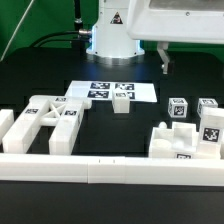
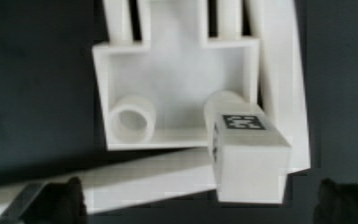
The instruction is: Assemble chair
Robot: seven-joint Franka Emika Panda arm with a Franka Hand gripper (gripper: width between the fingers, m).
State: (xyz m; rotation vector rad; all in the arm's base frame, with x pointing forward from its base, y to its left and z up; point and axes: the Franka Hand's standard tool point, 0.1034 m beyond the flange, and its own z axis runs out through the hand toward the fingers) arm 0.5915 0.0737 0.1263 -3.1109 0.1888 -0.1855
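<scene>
Chair pieces (image 1: 50, 120) sit on both sides of the marker board (image 1: 80, 92), a gap between them, and your gripper (image 2: 194, 200) is open.

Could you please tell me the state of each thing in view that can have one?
Pincer: open, empty, raised off the table.
White plastic cut-out frame: lying flat, loose.
Small white tagged block: upright, unattached, at the marker board edge.
White slatted plastic piece with round socket: lying flat, socket empty.
White tagged rectangular block: beside that socket; joined or not, unclear.
</scene>
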